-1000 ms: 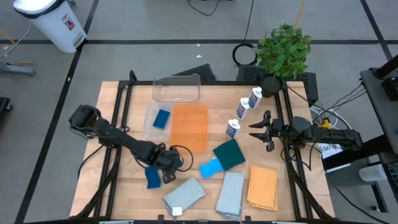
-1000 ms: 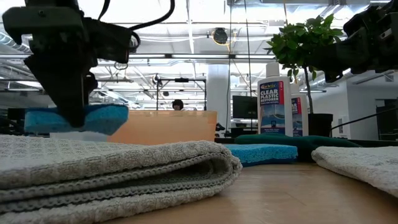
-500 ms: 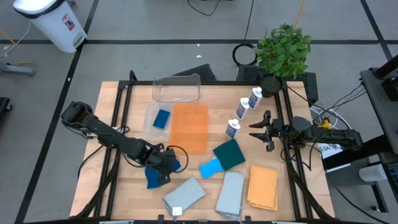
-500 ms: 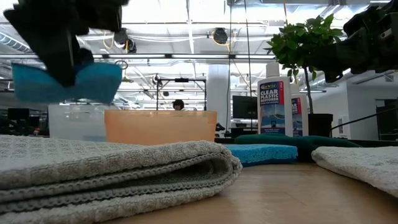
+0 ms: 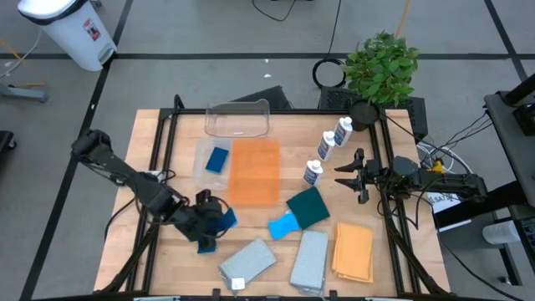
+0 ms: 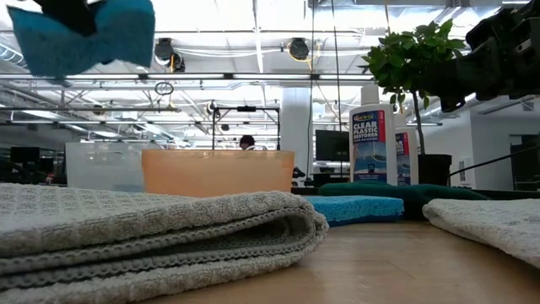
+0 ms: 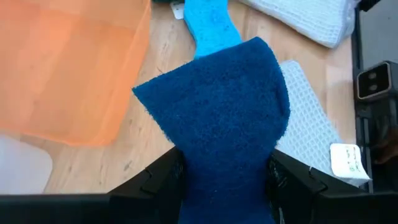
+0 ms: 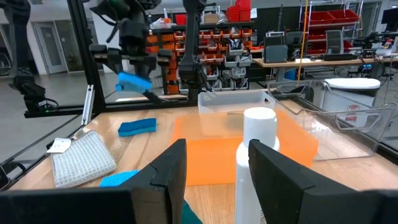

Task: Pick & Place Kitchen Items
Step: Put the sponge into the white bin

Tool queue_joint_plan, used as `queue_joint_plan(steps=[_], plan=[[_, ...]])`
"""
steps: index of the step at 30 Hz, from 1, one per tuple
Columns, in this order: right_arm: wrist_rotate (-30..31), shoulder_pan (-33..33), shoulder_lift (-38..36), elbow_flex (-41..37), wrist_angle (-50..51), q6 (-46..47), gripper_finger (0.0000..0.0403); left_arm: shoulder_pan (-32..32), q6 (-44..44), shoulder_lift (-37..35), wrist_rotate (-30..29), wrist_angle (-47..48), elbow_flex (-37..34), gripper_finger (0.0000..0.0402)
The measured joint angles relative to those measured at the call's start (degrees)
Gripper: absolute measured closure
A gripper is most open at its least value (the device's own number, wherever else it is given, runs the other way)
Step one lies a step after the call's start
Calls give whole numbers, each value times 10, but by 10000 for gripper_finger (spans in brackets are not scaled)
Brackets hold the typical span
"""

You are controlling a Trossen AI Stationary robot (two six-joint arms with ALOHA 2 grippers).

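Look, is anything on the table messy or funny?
The clear plastic tub lies tipped on its side at the table's far edge. The left gripper holds a blue sponge in the air, bent between its fingers. Nothing looks spilled or broken.

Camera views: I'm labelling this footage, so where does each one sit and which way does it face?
High: overhead, straight down on the table; both arms.
Low: tabletop height, across the grey cloth; right gripper.
Left wrist: past the left gripper clamping the blue sponge.
Right wrist: along the table, own open fingers. It shares the sponge with the low view.
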State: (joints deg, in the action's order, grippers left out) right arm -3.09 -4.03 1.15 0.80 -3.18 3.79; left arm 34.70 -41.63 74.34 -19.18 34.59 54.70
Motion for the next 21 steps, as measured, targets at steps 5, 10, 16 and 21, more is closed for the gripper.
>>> queue_joint_plan(steps=[5, 10, 16, 21], plan=[[0, 0, 0, 0, 0, 0, 257, 19, 0, -18, -31, 0, 0, 213], [0, 0, 0, 0, 0, 0, 257, 34, 0, -38, -58, 4, 0, 213], [0, 0, 0, 0, 0, 0, 257, 49, 23, -60, -119, 4, 0, 213], [0, 0, 0, 0, 0, 0, 257, 53, 34, -66, -159, 3, 0, 213]])
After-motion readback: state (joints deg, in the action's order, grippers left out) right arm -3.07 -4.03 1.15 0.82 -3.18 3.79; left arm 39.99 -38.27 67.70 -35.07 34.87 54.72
